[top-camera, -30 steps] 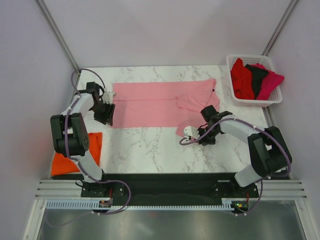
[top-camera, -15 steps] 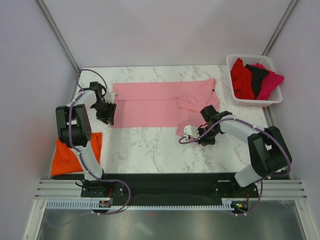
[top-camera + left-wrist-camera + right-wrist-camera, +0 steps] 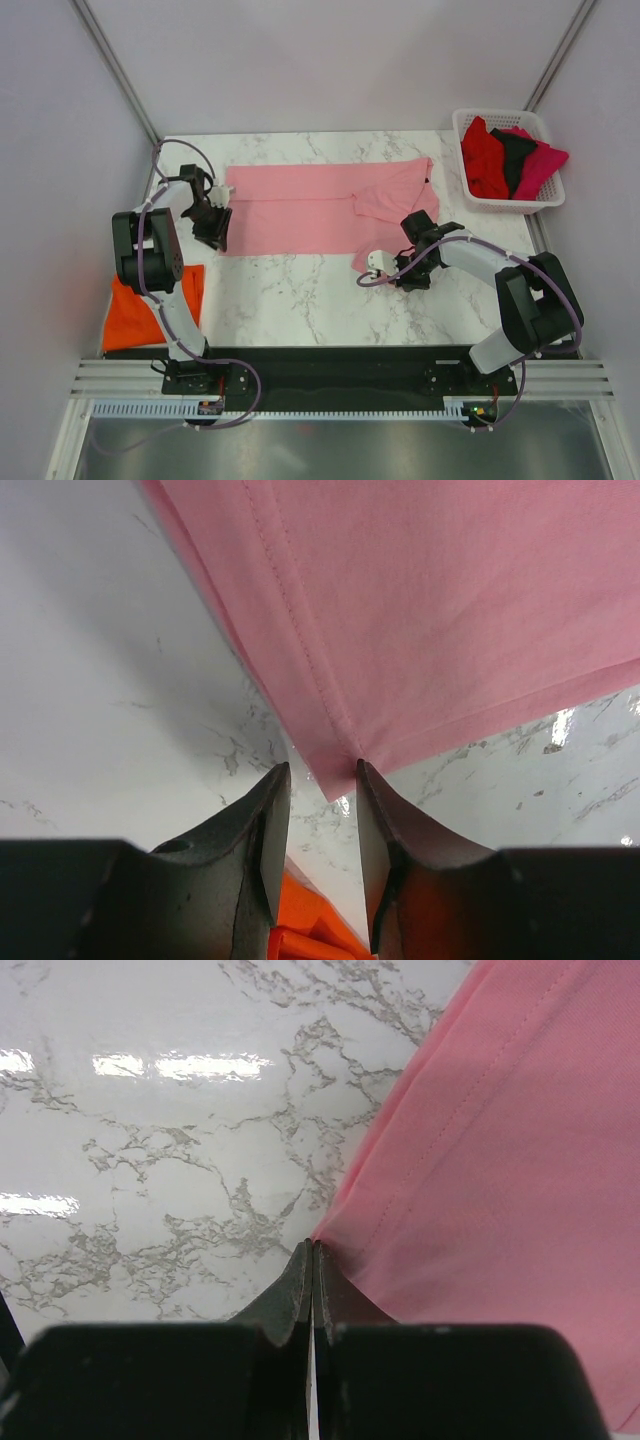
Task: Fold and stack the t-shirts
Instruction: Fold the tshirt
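The soft light pink cloth t-shirt [image 3: 300, 210] lies flat on the desk [image 3: 300, 300] for folding. The right claw [image 3: 313, 1245] pinches its corner tight; the left claw [image 3: 321, 770], half open, sits around another.

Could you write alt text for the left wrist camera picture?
A corner of the pink t-shirt, flat on the marble table, pokes between the open jaws of the left claw; an orange t-shirt shows below.

Top external: high, behind the near edge, looking down and forward; whole table [image 3: 300, 300] in frame. Left wrist: very close, aimed down at the near-left corner of the pink shirt [image 3: 450, 600]. Right wrist: equally close, at its near-right edge. All three share shirt and marble top.
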`<action>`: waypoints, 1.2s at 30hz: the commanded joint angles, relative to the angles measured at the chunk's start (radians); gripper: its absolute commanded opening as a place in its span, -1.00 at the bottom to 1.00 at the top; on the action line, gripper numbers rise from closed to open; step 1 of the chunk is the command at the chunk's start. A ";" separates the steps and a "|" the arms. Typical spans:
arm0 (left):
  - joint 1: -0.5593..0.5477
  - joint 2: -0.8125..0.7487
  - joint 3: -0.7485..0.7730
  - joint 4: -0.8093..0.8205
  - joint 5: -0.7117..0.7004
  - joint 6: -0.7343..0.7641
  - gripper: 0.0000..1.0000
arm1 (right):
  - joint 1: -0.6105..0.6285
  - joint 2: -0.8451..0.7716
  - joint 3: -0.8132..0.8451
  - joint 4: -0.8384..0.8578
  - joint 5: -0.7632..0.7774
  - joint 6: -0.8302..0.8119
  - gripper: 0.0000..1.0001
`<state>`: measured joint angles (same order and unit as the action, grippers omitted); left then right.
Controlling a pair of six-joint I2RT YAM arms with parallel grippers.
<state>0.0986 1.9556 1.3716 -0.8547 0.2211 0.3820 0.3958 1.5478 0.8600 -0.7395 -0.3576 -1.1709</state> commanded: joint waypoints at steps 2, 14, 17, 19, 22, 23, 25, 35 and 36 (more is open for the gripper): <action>-0.005 0.005 -0.011 0.003 0.035 0.006 -0.19 | 0.006 -0.006 0.008 0.015 -0.012 0.007 -1.00; -0.011 0.017 -0.006 -0.015 0.067 0.008 -0.95 | 0.003 -0.011 0.017 0.046 0.008 0.080 -1.00; -0.011 0.009 0.010 -0.021 0.073 0.001 -0.95 | -0.009 -0.017 0.049 0.054 0.016 0.128 -1.00; -0.011 -0.001 0.023 -0.029 0.083 -0.002 -0.95 | -0.035 -0.022 0.077 0.066 0.017 0.152 -1.00; -0.011 -0.012 0.050 -0.041 0.096 -0.006 -0.95 | -0.087 -0.011 0.178 0.065 0.017 0.194 -1.00; -0.011 -0.015 0.066 -0.043 0.103 -0.006 -0.96 | -0.098 -0.006 0.197 0.060 0.019 0.198 -1.00; -0.013 -0.018 0.086 -0.055 0.116 -0.008 -0.95 | -0.127 0.005 0.252 0.058 0.031 0.201 -1.00; -0.011 -0.006 0.228 -0.095 0.130 -0.008 -0.95 | -0.196 0.086 0.471 0.066 0.071 0.214 -1.00; -0.011 0.002 0.245 -0.101 0.132 -0.008 -0.95 | -0.199 0.104 0.490 0.069 0.072 0.218 -1.00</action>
<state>0.0910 1.9594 1.5375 -0.9264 0.3183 0.3832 0.2111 1.6226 1.2724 -0.6880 -0.2958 -0.9787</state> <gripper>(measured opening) 0.029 0.007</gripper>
